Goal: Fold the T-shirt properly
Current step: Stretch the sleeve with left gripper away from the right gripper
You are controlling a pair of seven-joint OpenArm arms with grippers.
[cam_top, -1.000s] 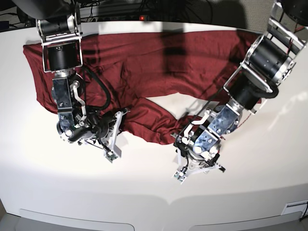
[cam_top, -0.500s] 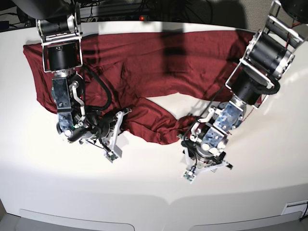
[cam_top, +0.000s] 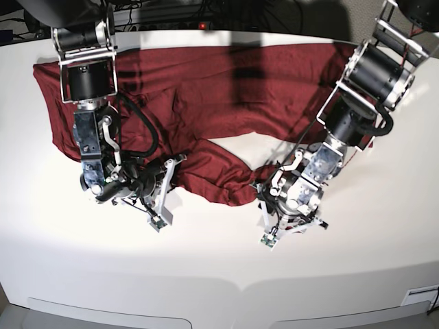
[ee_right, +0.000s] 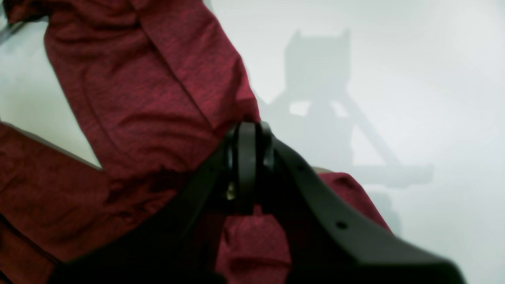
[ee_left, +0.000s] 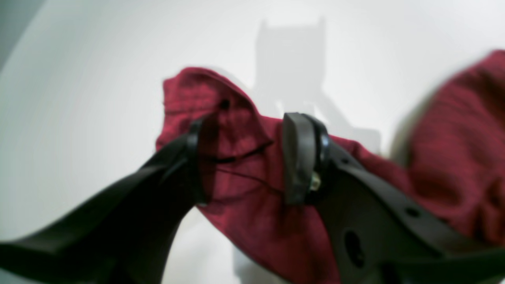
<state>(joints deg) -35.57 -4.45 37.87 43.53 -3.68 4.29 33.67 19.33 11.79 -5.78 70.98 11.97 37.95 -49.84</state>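
Shifted back toward the far edge since a second ago: left gripper [ee_left: 252, 157], jaws apart astride a T-shirt [cam_top: 226, 89] corner. Right gripper [ee_right: 246, 165], wrist bent low, pinched onto fabric. Garment spread along bench [cam_top: 206, 260] far edge.

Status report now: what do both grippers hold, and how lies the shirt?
Left gripper open, shirt hem between its fingers. Right gripper shut on T-shirt fabric. Shirt spread on white table, near edge bunched. Nothing in the way.
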